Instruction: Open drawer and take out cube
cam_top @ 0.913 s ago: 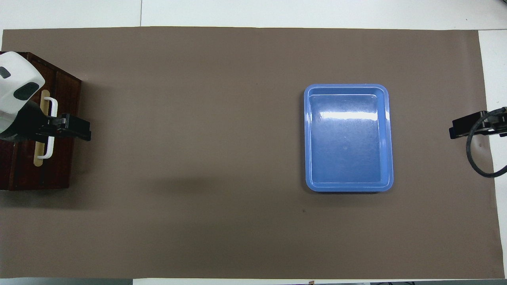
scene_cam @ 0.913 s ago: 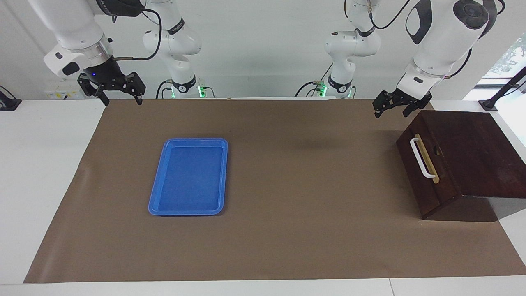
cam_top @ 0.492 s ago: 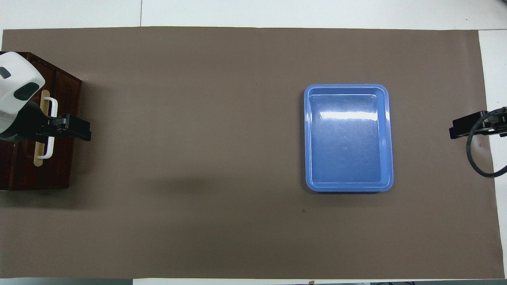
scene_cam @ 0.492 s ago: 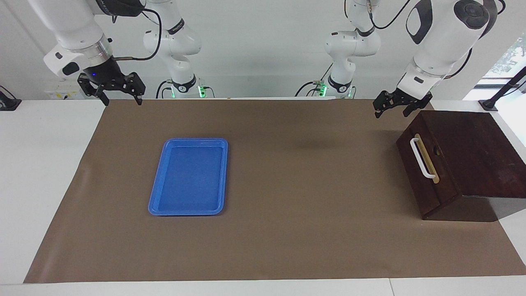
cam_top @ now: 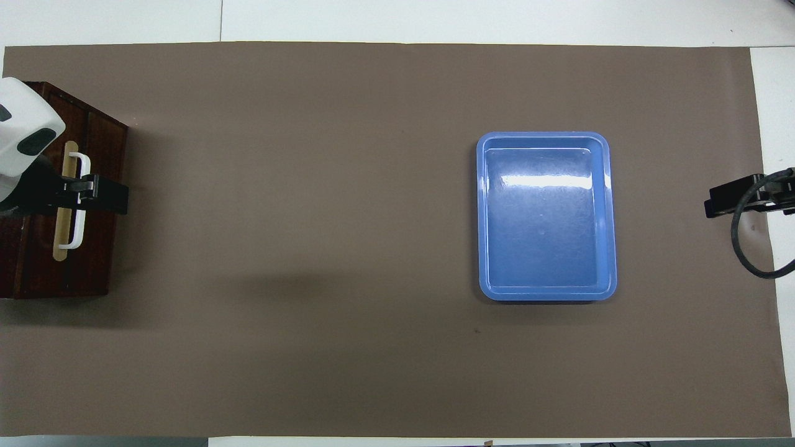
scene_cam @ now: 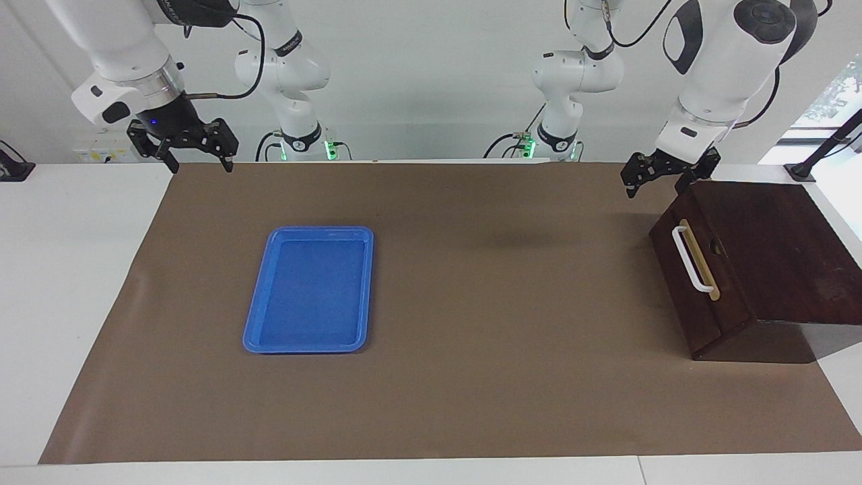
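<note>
The dark brown box stands at the left arm's end of the table, and its drawer [scene_cam: 700, 316] is shut, with the white bar handle [scene_cam: 688, 259] on a tan strip. It also shows in the overhead view [cam_top: 93, 261]. The cube is hidden. My left gripper [scene_cam: 656, 187] is open and empty, raised in the air by the box's corner nearest the robots; from above it [cam_top: 121, 197] lies over the handle [cam_top: 77, 202]. My right gripper [scene_cam: 200, 164] is open and empty, and that arm waits above the mat's edge at the right arm's end [cam_top: 714, 202].
A flat blue plastic tray [scene_cam: 306, 349] lies on the brown mat [scene_cam: 505, 337] toward the right arm's end, with nothing in it; it also shows from above [cam_top: 546, 135]. White table shows around the mat.
My left gripper has shifted a little toward the box and the left arm's end of the table. The right arm, the tray and the box have not moved.
</note>
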`<state>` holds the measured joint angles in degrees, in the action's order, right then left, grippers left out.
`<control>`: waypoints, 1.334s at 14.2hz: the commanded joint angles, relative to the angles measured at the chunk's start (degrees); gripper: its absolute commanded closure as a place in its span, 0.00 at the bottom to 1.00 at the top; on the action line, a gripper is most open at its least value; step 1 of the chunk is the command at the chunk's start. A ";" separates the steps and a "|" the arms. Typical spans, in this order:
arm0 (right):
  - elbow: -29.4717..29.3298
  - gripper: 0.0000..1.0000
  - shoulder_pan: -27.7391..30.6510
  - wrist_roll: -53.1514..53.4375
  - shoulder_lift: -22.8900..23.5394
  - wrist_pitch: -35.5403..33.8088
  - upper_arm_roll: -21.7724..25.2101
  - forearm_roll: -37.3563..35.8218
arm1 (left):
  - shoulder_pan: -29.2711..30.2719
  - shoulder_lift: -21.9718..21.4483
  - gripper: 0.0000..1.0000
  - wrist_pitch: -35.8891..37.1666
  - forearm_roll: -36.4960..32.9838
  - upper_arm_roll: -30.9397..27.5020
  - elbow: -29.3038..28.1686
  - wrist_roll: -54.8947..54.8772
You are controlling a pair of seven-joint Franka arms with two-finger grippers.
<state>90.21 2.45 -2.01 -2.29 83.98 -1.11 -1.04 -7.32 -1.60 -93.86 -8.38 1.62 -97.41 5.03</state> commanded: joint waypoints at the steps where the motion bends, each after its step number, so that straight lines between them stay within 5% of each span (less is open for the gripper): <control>1: 0.14 0.00 0.27 0.87 -0.35 0.04 -0.39 -0.02 | -1.12 2.38 0.00 -5.08 -5.31 -0.13 -2.16 -0.46; 5: 0.14 0.00 0.27 0.60 -0.35 0.05 -0.39 -0.02 | -2.00 8.44 0.00 -11.67 -14.01 -0.21 -4.89 -0.46; 11: 0.05 0.00 0.27 0.25 -0.35 0.22 -0.39 0.07 | 1.87 10.64 0.00 -23.99 -22.63 -0.39 -12.37 -0.37; 19: -0.21 0.00 0.80 0.34 -0.26 0.22 -0.12 2.61 | 4.59 13.38 0.00 -29.09 -25.28 -0.48 -13.68 -0.02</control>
<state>90.17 2.45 -2.01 -2.29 84.00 -1.11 -0.39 -3.69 11.77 -119.95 -32.35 1.06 -109.31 4.99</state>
